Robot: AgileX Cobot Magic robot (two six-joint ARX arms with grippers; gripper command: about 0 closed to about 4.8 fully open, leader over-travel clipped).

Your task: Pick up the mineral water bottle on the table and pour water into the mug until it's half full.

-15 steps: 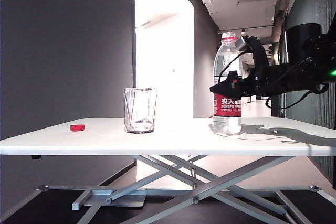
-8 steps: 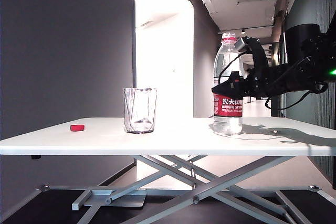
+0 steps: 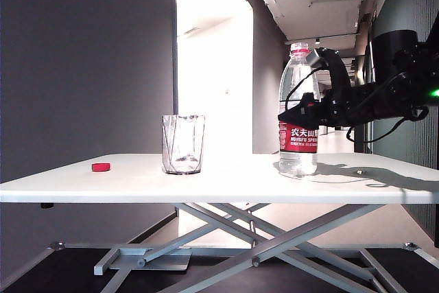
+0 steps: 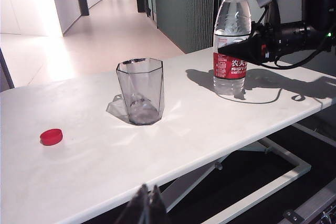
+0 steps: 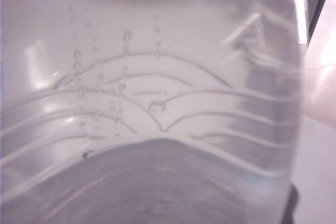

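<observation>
The mineral water bottle [image 3: 298, 80] stands upright and capless on the right part of the white table [image 3: 240, 186], with water [image 3: 297, 162] in it. My right gripper [image 3: 291, 116] reaches in level from the right, its dark fingers shut on the bottle [image 4: 232, 14] just above the red label. The bottle's ribbed clear wall [image 5: 157, 103] fills the right wrist view and hides the jaws there. The mug [image 3: 183, 143], a clear faceted glass [image 4: 140, 90], stands empty to the bottle's left. My left gripper [image 4: 148, 190] hangs shut and empty off the table's near edge.
A small red cap [image 3: 101, 167] lies on the table's left part, also in the left wrist view [image 4: 51, 136]. The right arm [image 3: 384, 97] and its cables hang over the table's right end. A grey scissor frame [image 3: 274, 238] stands underneath.
The right gripper's fingers have drawn in on the bottle, and the bottle has shifted very slightly to the right. The left gripper, mug and cap have not moved.
</observation>
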